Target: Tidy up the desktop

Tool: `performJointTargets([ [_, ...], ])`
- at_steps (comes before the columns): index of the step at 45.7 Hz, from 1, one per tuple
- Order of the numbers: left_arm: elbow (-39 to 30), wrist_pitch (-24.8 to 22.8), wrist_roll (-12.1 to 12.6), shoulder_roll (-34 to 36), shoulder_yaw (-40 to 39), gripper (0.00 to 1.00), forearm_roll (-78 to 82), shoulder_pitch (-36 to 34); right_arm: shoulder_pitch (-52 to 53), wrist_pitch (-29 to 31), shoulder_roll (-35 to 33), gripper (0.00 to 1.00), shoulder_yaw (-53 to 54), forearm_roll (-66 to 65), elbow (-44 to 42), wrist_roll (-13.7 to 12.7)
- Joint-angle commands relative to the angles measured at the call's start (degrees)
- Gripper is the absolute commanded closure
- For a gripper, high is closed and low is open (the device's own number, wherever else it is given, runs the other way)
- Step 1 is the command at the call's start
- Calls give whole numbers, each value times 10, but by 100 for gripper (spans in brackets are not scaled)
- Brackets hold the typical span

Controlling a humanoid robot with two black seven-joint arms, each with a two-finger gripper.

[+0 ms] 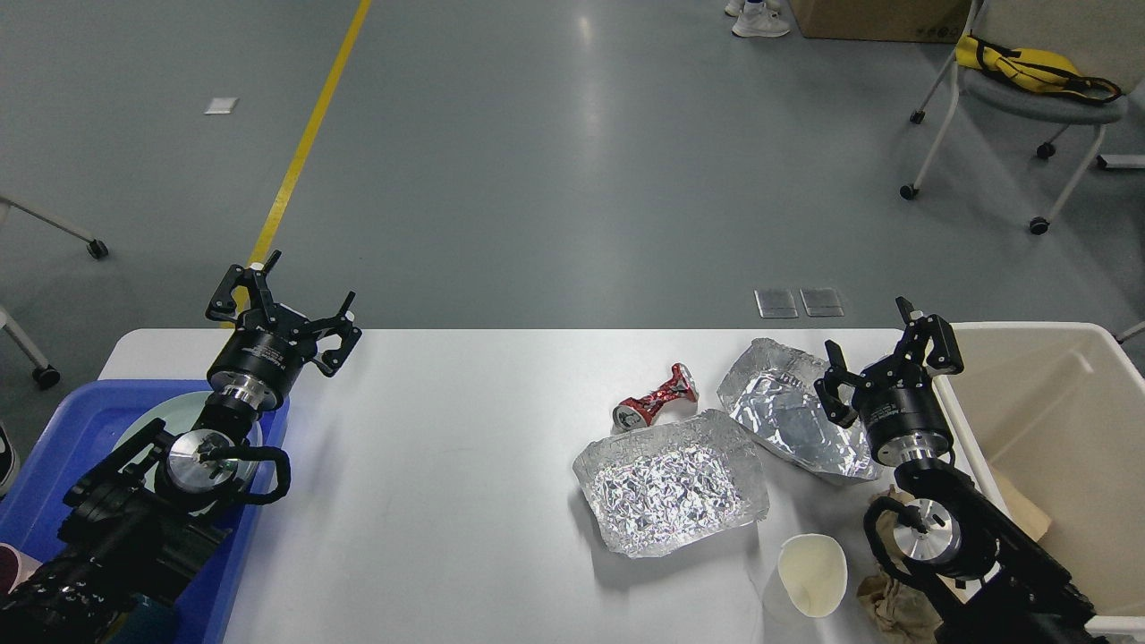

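The white desktop fills the lower half of the view. On its right side lie a crushed red can, a crumpled foil tray, a second foil tray behind it, a paper cup on its side and crumpled brown paper. My left gripper hovers open and empty over the table's back left corner. My right gripper stands open and empty at the right edge of the second foil tray.
A blue tray holding a pale plate sits at the left edge under my left arm. A cream bin stands at the right. A wheeled chair is on the floor beyond.
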Motion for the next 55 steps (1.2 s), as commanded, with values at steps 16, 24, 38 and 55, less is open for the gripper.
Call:
performJointTargets([
  [16, 0, 0, 0, 0, 0, 4, 0, 0, 0, 0, 0, 0, 0, -1, 0, 1],
  [24, 0, 0, 0, 0, 0, 4, 0, 0, 0, 0, 0, 0, 0, 0, 0, 1],
  [38, 0, 0, 0, 0, 0, 4, 0, 0, 0, 0, 0, 0, 0, -1, 0, 1],
  [55, 0, 0, 0, 0, 0, 4, 0, 0, 1, -1, 0, 0, 1, 0, -2, -2],
])
